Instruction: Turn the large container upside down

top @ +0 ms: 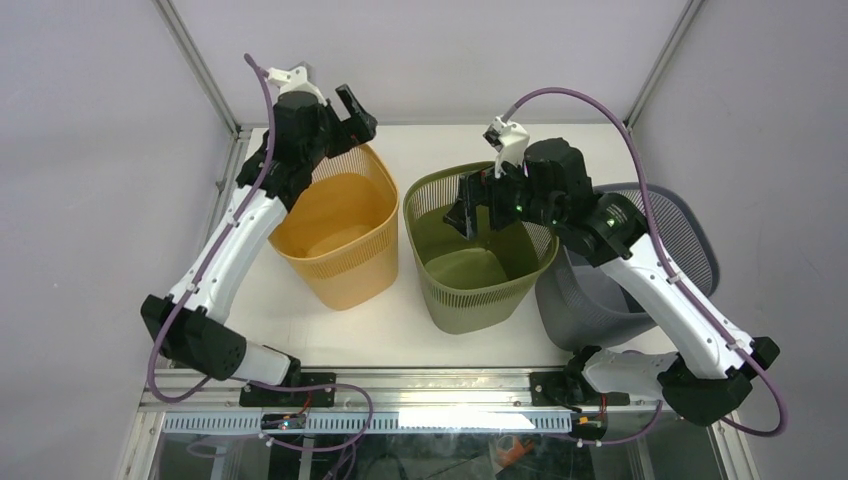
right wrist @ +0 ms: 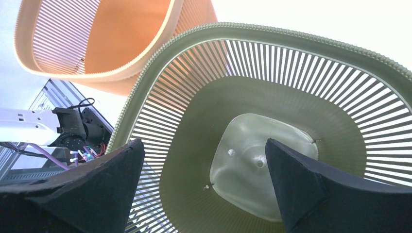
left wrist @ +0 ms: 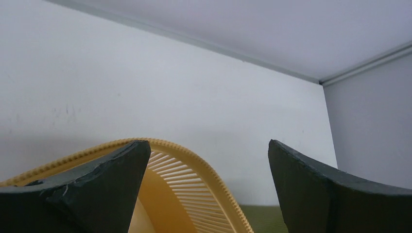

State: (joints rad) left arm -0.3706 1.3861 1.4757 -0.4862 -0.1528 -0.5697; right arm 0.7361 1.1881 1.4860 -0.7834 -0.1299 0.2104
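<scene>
Three slatted baskets stand upright, openings up, in the top view: a yellow one (top: pixel 340 235) on the left, a green one (top: pixel 478 280) in the middle, a grey one (top: pixel 585 300) on the right, partly hidden by my right arm. My left gripper (top: pixel 354 117) is open and empty above the yellow basket's far rim (left wrist: pixel 194 167); in its wrist view (left wrist: pixel 206 145) that rim runs between the jaws. My right gripper (top: pixel 466 214) is open and empty just over the green basket's mouth, looking down at its inside (right wrist: pixel 291 102) in the right wrist view (right wrist: pixel 204 143).
The white table (top: pixel 420 345) is ringed by grey walls and a metal frame (top: pixel 200 70). The yellow basket (right wrist: pixel 121 39) stands right next to the green one. A strip of green basket (left wrist: pixel 262 218) shows behind the yellow rim. The arm bases sit at the near edge.
</scene>
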